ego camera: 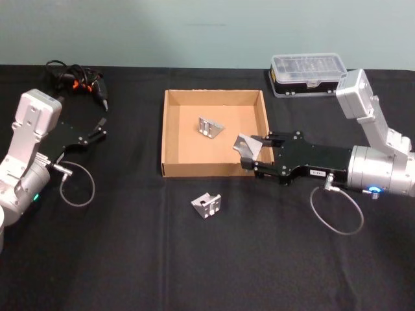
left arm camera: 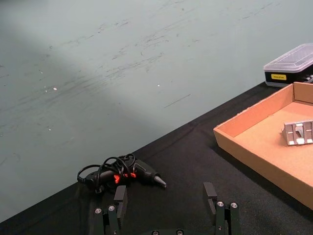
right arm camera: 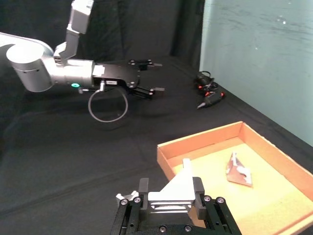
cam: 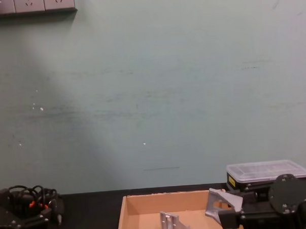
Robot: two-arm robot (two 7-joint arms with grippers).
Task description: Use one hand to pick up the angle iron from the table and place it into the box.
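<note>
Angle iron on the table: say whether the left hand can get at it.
Probably yes: the left hand is open and empty, and bare table lies between it and the angle iron.

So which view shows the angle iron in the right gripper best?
The right wrist view: the iron sits close up, clamped in the right gripper at the box edge. The head view shows it smaller, by the box's right wall; the chest view shows it side-on.
</note>
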